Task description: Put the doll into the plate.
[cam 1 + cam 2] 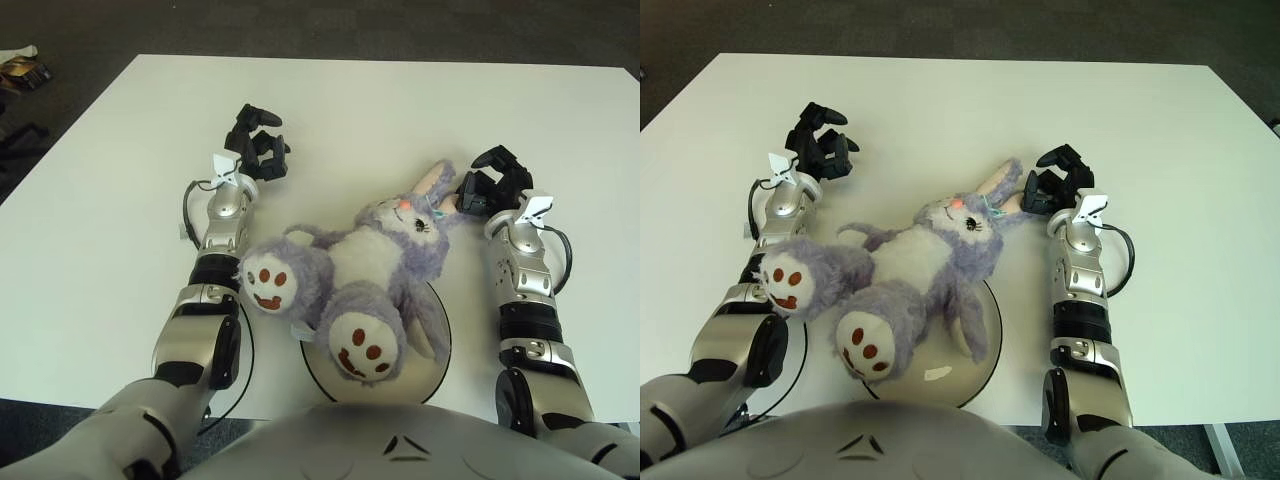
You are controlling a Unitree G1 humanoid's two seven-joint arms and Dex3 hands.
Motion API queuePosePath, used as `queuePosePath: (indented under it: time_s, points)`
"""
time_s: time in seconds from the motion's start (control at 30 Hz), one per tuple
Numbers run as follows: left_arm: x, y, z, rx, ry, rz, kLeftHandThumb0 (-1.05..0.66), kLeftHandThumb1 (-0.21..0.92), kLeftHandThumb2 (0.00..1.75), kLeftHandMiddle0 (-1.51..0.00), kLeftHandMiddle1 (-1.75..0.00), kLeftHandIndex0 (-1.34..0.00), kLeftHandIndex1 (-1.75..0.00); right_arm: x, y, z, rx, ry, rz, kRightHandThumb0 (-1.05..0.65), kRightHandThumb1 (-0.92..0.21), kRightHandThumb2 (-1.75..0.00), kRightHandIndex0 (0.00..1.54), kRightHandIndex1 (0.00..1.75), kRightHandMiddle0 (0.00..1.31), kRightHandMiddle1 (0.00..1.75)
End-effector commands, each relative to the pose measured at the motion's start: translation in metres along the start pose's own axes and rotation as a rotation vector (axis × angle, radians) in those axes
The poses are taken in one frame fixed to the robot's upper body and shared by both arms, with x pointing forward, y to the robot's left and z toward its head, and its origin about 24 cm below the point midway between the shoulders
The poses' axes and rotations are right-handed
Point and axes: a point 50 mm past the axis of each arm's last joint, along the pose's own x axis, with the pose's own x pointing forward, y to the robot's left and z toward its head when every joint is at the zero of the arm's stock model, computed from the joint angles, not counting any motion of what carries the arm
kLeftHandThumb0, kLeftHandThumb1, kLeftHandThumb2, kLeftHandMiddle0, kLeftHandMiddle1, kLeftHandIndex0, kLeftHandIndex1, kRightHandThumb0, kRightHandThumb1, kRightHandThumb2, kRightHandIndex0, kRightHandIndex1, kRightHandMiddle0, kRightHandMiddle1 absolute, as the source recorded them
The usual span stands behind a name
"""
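A purple and white plush bunny doll (365, 265) lies on its back across the round dark-rimmed plate (441, 345) at the table's near edge. Its trunk and one foot are over the plate, its other foot (270, 286) sticks out to the left, and its head and ears reach past the far rim. My right hand (492, 185) shows just right of the ear tips, fingers nearly closed and holding nothing. My left hand (258, 145) shows farther out, left of the doll, with relaxed fingers and nothing in it.
The white table (360, 110) stretches far beyond the hands, with dark floor around it. A thin dark arc (247, 352) curves beside my left elbow at the near edge. Some small items (20, 68) lie on the floor at far left.
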Motion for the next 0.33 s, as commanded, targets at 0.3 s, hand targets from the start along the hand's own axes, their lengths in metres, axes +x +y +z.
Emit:
queuePosePath:
  time_s: [0.3]
  points:
    - [-0.0141,0.0038,-0.0128,-0.022,0.03,-0.003,-0.01,0.35,1.23,-0.67,-1.58,-0.36,-1.75,-0.0132,-0.0045,-0.0155,-0.048,0.054,-0.002,-0.01,0.09,-1.75,0.92,1.75,0.74,1.65]
